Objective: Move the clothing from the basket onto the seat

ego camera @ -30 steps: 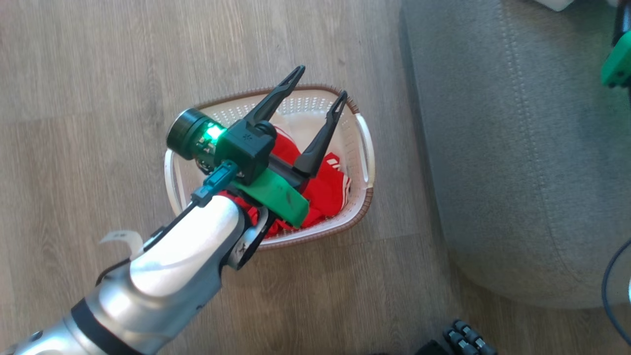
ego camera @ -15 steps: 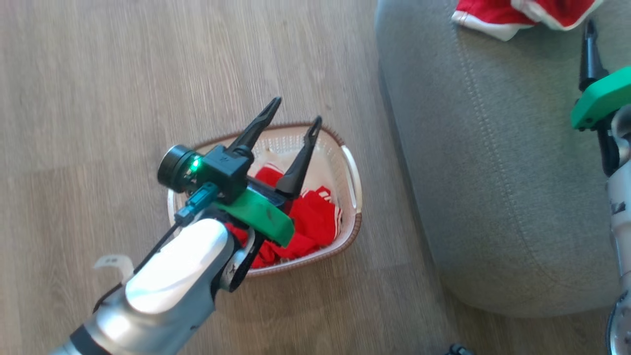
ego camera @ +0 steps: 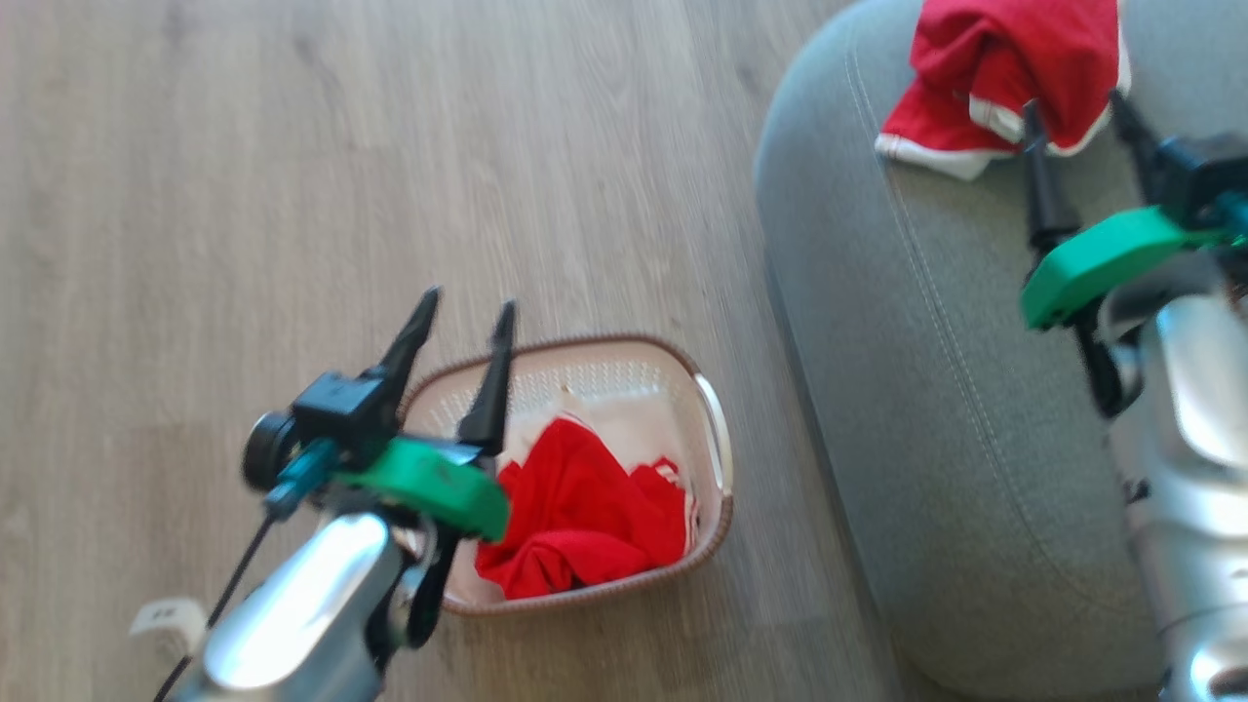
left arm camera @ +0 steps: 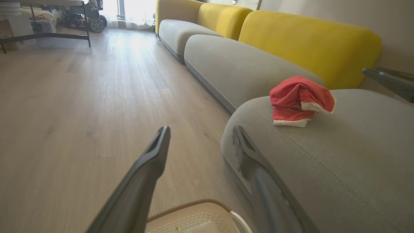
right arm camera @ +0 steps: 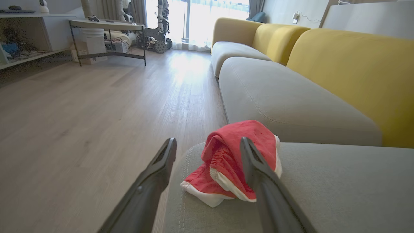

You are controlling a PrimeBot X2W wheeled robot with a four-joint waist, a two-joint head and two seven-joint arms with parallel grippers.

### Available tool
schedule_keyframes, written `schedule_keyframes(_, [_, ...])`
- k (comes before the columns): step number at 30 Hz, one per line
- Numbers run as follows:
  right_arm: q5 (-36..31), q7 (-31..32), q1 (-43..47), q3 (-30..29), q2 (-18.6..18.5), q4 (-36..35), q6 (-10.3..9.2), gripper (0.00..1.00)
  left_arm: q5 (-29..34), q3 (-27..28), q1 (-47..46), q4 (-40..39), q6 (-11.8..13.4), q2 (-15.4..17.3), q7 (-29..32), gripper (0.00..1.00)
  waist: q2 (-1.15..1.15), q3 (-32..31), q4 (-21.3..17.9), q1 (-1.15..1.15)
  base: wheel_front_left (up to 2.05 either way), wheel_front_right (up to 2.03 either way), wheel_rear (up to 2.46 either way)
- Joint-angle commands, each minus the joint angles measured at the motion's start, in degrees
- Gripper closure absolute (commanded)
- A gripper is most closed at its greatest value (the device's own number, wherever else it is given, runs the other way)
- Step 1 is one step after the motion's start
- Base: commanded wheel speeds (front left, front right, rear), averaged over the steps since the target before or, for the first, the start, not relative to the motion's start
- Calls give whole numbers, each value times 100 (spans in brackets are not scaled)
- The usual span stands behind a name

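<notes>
While the seat (ego camera: 975, 439) carries one red garment (ego camera: 994, 68) bunched near its rounded corner, the basket (ego camera: 585, 341) sits near it holding the second garment (ego camera: 575, 517). Left gripper (ego camera: 469, 299) is over the basket rim, fingers spread, empty. Right gripper (ego camera: 1072, 102) is spread too, empty, tips at the seat garment's edge.

right claw (right arm camera: 207, 140) spread wide; crumpled red garment (right arm camera: 226, 158) lies on the grey seat (right arm camera: 339, 184) just beyond its fingertips.
</notes>
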Motion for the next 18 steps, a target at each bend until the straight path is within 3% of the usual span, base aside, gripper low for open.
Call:
schedule_keyframes(1, [57, -51, 36, 121, 82, -257, -2, 0, -49, 304, 14, -123, 53, 228, -77, 0, -1, -250, 148, 0, 0, 0, 0])
schedule_keyframes(11, [-59, -51, 1329, 77, 735, -1349, -2, 0, -71, 1032, 1119, -276, 346, 480, -139, 0, -1, -845, 489, 0, 0, 0, 0])
schedule_keyframes(18, [-90, -51, 2226, 201, 898, -2056, -2, 0, 134, 1691, 2006, -619, 501, 528, -141, 0, -1, -1125, 624, 0, 0, 0, 0])
